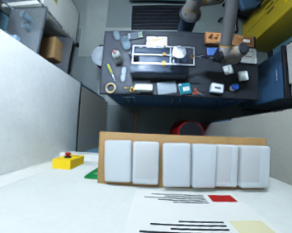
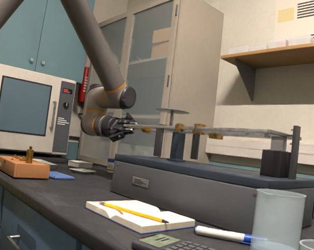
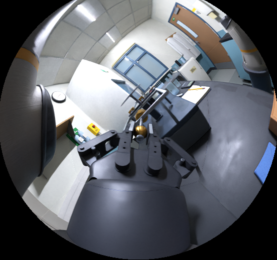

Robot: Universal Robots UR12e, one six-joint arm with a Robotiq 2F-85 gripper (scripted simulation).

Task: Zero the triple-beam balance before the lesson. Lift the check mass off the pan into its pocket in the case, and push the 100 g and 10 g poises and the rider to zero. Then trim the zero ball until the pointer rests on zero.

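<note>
The triple-beam balance stands on the dark bench, its empty pan raised above the beams. Brass poises sit on the beams near the pan post. The brass zero ball on the thin rod at the beam's end is gripped by my gripper, which is closed around it. In the second side camera the gripper sits at the rod's left end. The brass check mass stands upright in the orange case on the bench's left. The pointer post stands at the balance's right end.
The oven stands behind the case. A blue pad and white trays lie beside the case. An open notebook with a pencil, a marker, a calculator and a beaker lie in front of the balance.
</note>
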